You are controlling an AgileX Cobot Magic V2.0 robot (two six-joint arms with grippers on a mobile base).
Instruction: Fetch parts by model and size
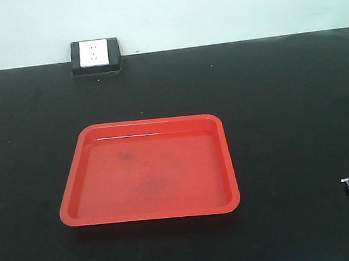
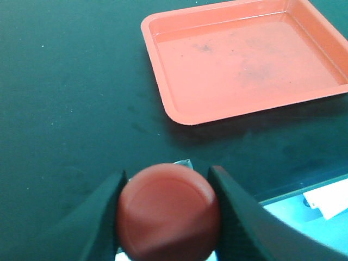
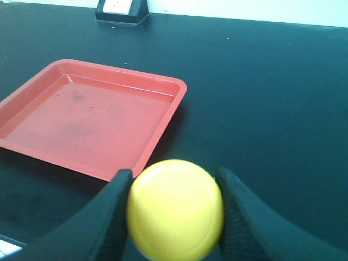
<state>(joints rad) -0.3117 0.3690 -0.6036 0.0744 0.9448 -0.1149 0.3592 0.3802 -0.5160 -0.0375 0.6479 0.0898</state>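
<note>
Between the fingers of the left pincer [image 2: 168, 178] the red-capped switch [image 2: 168, 215] is clamped, and the yellow-capped switch [image 3: 175, 209] is likewise gripped by the right pincer [image 3: 174, 176], both bases being almost wholly hidden under the caps, while the red tray [image 2: 159, 81] is seen ahead of each pincer, partly cut off.

No legible text, label, brand, number or sign: none on the socket [image 1: 94, 53], tray [image 1: 152, 216], red cap [image 2: 168, 212] or yellow cap [image 3: 175, 209].
</note>
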